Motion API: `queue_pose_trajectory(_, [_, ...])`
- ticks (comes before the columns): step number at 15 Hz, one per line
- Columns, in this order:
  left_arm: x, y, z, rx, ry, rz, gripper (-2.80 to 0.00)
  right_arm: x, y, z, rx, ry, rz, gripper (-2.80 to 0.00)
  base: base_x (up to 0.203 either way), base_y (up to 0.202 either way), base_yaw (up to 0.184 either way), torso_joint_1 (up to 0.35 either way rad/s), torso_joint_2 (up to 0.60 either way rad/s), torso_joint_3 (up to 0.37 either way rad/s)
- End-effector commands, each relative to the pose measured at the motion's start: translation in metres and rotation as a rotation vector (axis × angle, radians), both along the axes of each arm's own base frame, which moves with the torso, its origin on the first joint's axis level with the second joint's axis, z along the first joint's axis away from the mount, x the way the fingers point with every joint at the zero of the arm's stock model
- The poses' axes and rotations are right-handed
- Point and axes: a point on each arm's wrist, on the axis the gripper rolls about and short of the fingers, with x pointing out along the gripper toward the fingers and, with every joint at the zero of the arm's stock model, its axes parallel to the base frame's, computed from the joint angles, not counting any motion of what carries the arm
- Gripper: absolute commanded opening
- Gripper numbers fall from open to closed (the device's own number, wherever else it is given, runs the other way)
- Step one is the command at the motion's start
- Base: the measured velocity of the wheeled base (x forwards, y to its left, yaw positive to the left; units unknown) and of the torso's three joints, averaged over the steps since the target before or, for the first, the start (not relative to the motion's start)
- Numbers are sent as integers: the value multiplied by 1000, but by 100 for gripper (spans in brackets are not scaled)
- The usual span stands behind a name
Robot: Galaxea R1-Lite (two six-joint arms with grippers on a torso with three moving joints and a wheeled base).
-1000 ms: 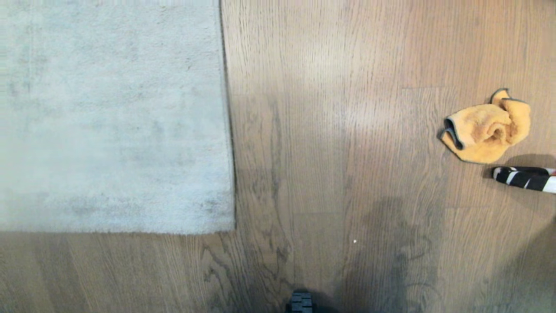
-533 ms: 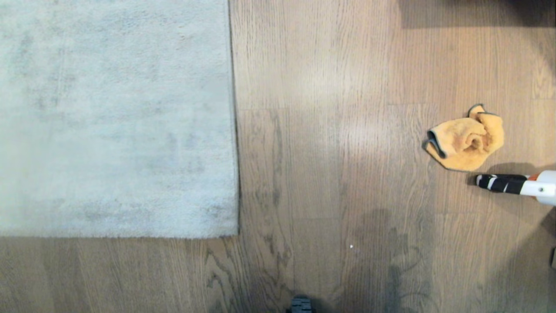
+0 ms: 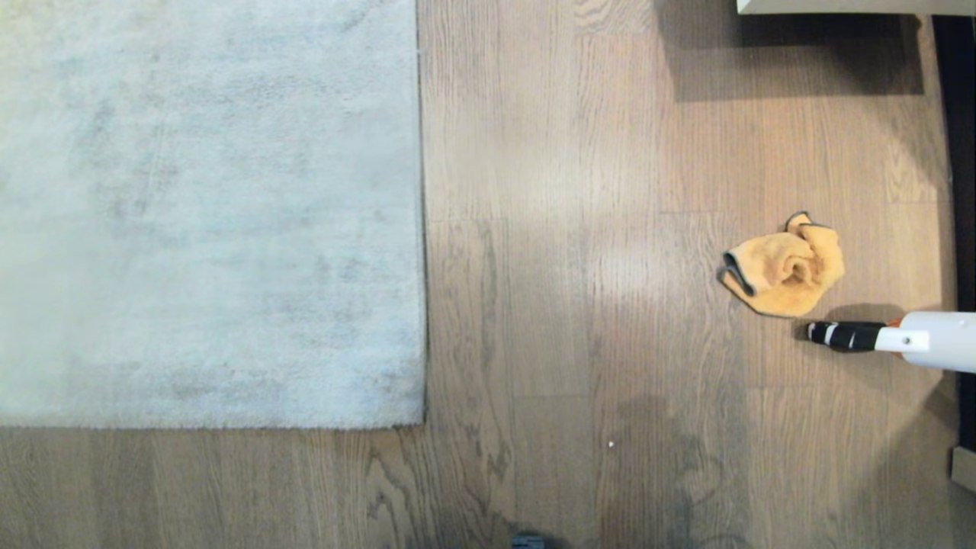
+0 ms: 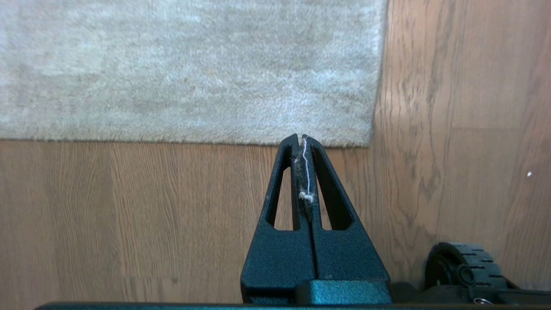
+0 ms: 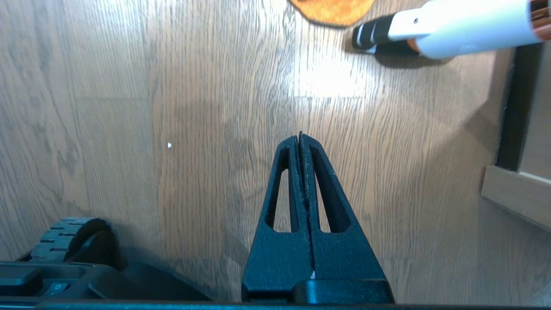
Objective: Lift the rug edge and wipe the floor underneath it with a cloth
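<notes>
Grey rug edge (image 3: 422,229): lay flat on the floor (image 3: 549,305).
Cloth (image 3: 784,264): orange, crumpled, well apart.
Left gripper (image 4: 300,138): clenched, empty, near rug corner.
Right gripper (image 5: 300,137): clenched, empty.

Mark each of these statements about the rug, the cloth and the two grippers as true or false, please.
1. The rug edge lies flat on the floor. True.
2. The orange cloth sits on the rug. False: it lies crumpled on bare floor, well to the rug's right.
3. The left gripper is shut and holds nothing but lint. True.
4. The right gripper grips the cloth. False: it is shut and empty, above bare floor.
5. A white-handled tool lies beside the cloth. True.
</notes>
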Motion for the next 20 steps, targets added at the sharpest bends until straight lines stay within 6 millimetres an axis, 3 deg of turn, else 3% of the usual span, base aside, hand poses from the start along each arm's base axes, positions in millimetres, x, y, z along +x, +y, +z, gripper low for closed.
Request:
queue_pose_trajectory(1, [0, 0, 0, -1, -1, 0, -280, 0, 0, 0, -1, 1, 0, -280, 0, 0, 0, 2, -5, 203])
queue_pose_trajectory(20, [0, 0, 0, -1, -1, 0, -280, 0, 0, 0, -1, 0, 1, -280, 0, 0, 0, 2, 3, 202])
